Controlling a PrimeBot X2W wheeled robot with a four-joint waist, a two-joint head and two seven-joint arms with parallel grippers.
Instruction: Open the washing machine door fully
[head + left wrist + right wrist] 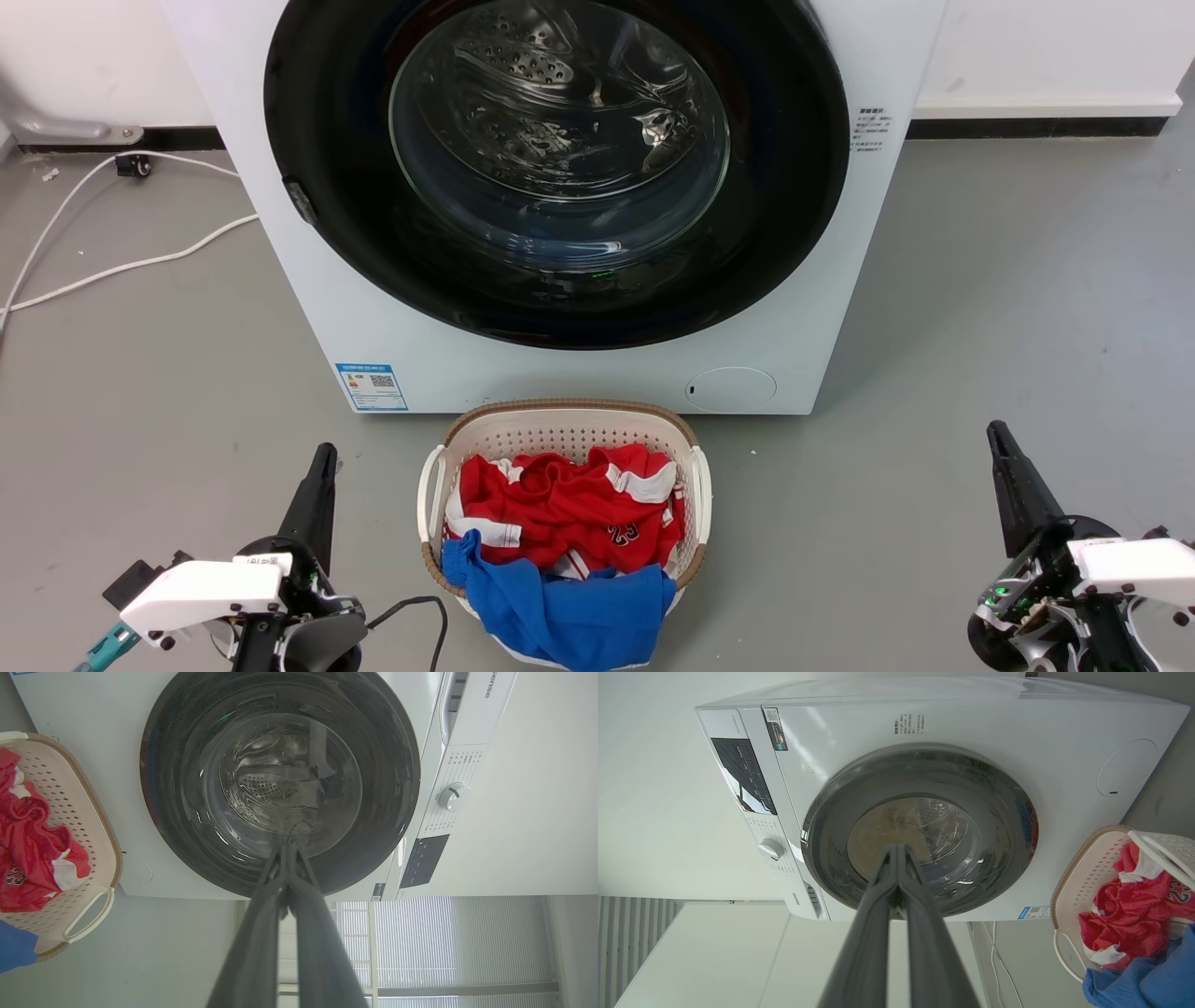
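Far left, one white cable (112, 271) trails over the floor. Left end effector (322, 459) hangs low, its two fingers pressed together, holding nothing. One washing machine (308, 308) stands ahead. Its one door (557, 159) sits shut, flush against the front and well apart from both arms. The door looks rigid and fairly heavy, with a glossy black ring that is likely slippery and a glass bowl best left alone. One small grey notch (299, 201) on its left rim looks like the place to hook a finger and pull. Expect latch resistance, then a free swing. One blue label (372, 386) at lower left. One basket (560, 422) in front holds red and blue clothes. One round filter cover (731, 388). Right end effector (999, 443), likewise closed and empty.
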